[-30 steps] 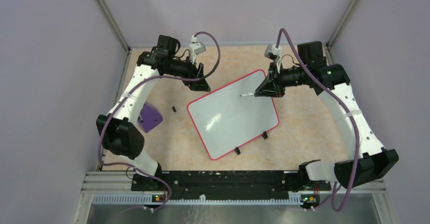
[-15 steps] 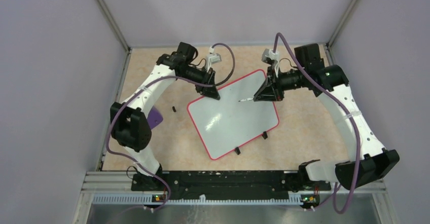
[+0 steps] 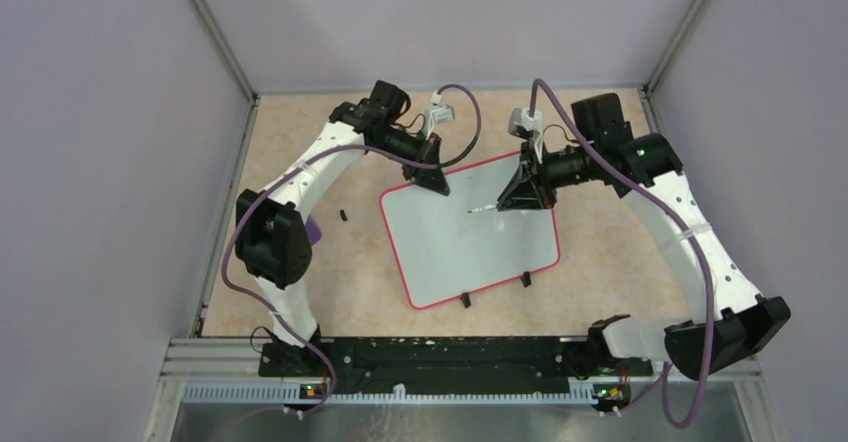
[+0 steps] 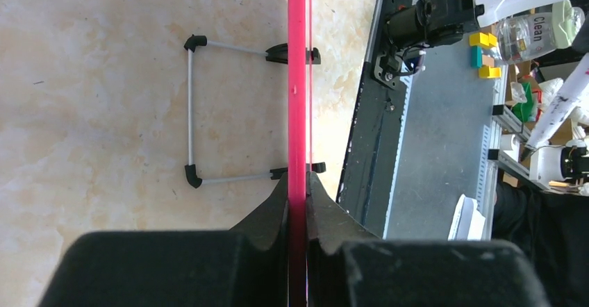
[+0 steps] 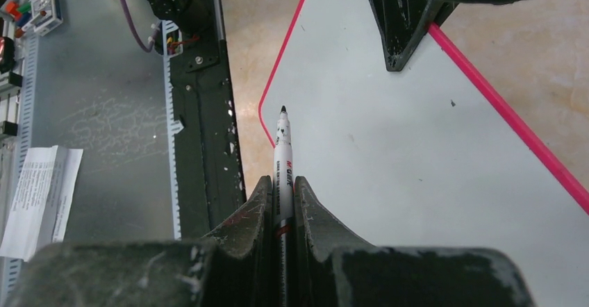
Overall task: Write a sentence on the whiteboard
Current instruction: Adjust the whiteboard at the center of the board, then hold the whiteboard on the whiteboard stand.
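- Lettering on the white, black-tipped marker is unreadably small; the right gripper clenches its barrel.
- "Clean" shows on a clear plastic bottle, upper right.
- Mid-frame on the table, the left gripper clamps the far edge of the glossy red-rimmed whiteboard.

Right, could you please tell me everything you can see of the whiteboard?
The whiteboard is a glossy white rectangle, blank, with a red-pink rim and rounded corners. Two black feet sit on its near edge; the left wrist view shows a wire stand on the rim. It sits askew on the tan table. The left tool is shut on its far rim; the marker in the right tool points at its face.
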### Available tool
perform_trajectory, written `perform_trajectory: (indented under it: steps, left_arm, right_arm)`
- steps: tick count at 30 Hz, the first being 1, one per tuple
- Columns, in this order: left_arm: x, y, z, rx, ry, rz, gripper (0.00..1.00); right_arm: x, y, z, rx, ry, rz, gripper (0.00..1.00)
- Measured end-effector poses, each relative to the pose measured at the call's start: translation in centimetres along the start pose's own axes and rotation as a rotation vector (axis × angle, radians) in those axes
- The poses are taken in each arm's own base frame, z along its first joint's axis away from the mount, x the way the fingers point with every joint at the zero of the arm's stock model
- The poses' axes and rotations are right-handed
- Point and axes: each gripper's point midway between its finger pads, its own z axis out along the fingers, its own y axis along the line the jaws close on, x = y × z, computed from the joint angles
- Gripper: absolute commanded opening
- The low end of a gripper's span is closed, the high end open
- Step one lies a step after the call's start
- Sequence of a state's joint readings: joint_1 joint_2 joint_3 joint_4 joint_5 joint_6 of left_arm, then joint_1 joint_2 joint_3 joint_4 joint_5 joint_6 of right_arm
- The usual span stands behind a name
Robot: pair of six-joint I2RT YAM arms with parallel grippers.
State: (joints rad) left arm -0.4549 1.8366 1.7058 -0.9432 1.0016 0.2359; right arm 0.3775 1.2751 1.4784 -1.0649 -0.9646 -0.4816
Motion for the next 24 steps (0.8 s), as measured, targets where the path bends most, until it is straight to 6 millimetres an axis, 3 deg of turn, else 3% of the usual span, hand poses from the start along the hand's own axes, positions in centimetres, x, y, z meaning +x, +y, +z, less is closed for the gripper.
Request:
perform_trajectory:
  steps: [5, 7, 11, 19, 24]
  left_arm:
    - [0.1, 0.6, 0.2, -0.037, 0.011, -0.009, 0.5]
    - [0.2, 1.1, 0.1, -0.071, 0.017, -0.014, 0.57]
    - [0.0, 1.0, -1.7, -0.119, -0.013, -0.006, 0.56]
    - [1.6, 1.1, -10.4, -0.232, -0.184, -0.049, 0.54]
    - [3.7, 1.0, -10.2, -0.196, -0.174, -0.093, 0.5]
  right_arm:
    - [0.8, -0.1, 0.3, 0.025, 0.011, 0.006, 0.0]
    - [1.2, -0.2, 0.7, 0.043, 0.019, 0.007, 0.0]
    - [1.4, 0.0, 2.1, 0.063, 0.032, -0.016, 0.0]
    - [-0.2, 0.9, 5.8, 0.091, 0.027, -0.09, 0.0]
    - [-0.6, 0.6, 9.2, 0.11, 0.058, -0.107, 0.0]
